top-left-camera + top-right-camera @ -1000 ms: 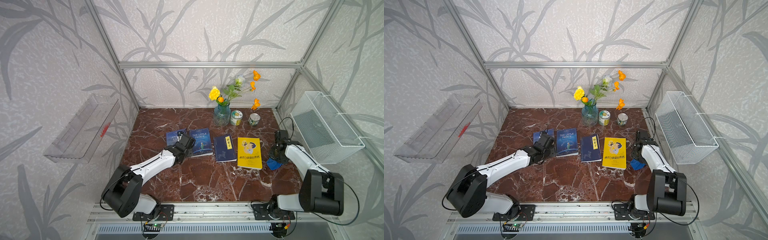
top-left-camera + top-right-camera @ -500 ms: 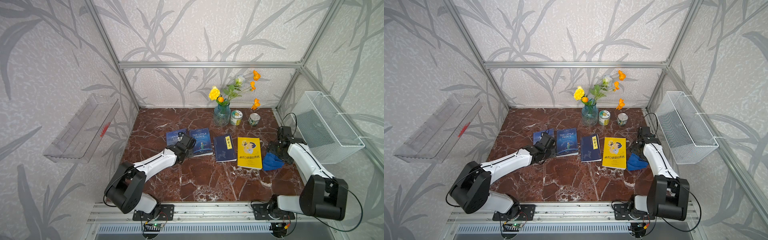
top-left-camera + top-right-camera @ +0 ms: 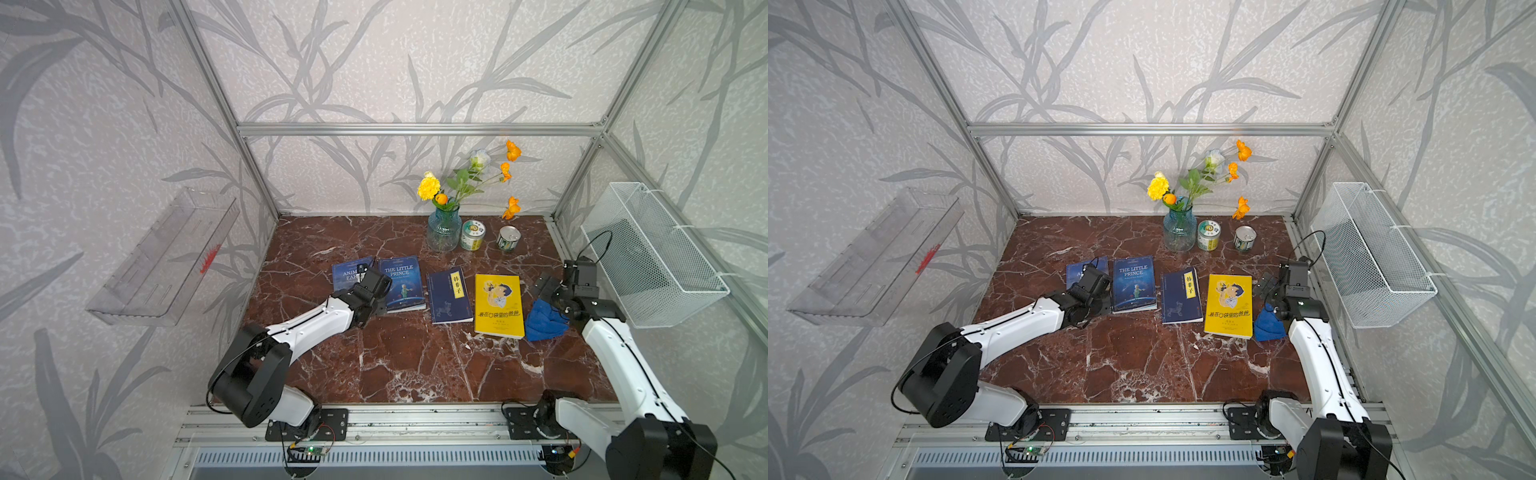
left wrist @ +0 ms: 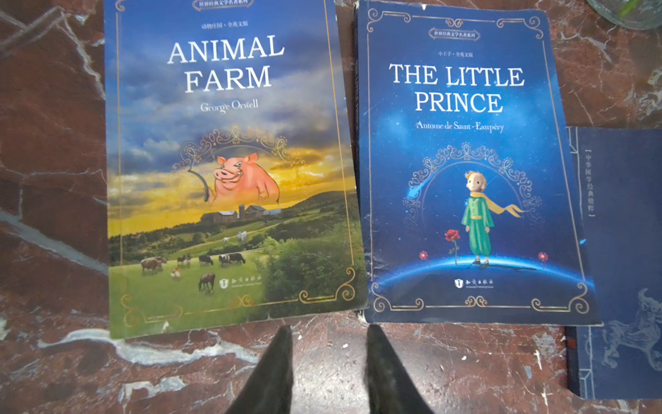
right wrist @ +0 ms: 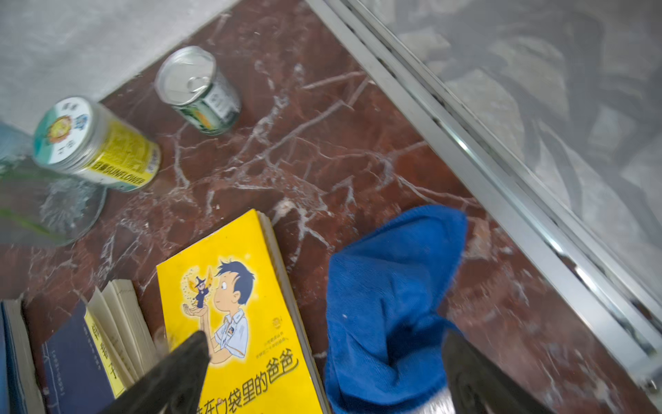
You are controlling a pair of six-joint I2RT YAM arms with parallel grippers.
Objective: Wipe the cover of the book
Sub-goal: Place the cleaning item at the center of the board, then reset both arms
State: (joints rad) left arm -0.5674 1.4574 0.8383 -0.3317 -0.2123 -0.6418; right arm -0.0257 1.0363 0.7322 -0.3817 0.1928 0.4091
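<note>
My left gripper is open a little, and there is nothing between its two fingers. It sits low over the red stone table, just in front of the near edges of the Animal Farm book and the Little Prince book. Those two lie flat, side by side. My right gripper is open very wide and holds nothing. The blue cloth lies in a crumpled heap on the table below it, just beside the yellow book. A dark blue book lies between the yellow one and the Little Prince book, so four books make a row.
</note>
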